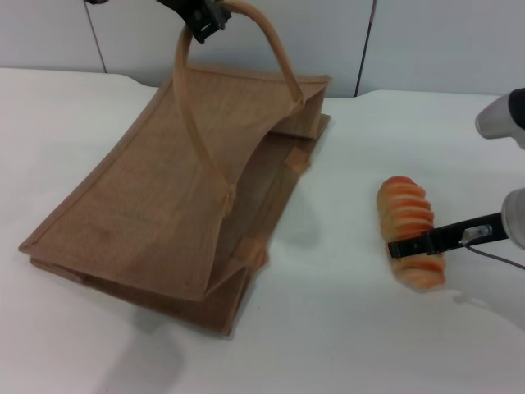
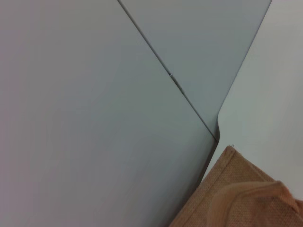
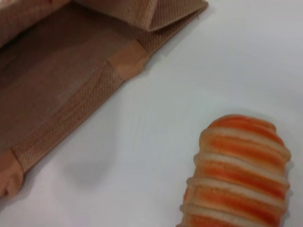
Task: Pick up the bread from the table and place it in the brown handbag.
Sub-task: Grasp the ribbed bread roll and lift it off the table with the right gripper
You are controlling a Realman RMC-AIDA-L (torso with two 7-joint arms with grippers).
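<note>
The bread, an orange-tan ridged loaf, lies on the white table at the right. It also shows in the right wrist view. My right gripper reaches in from the right and crosses over the loaf's near part. The brown handbag lies on its side at the left, its mouth facing the bread. My left gripper, at the top edge, is shut on one arched handle and holds it up, keeping the mouth open. The bag's inside shows in the right wrist view.
A grey panelled wall runs along the table's far edge. The left wrist view shows that wall and a corner of the bag. Bare tabletop lies between the bag's mouth and the bread.
</note>
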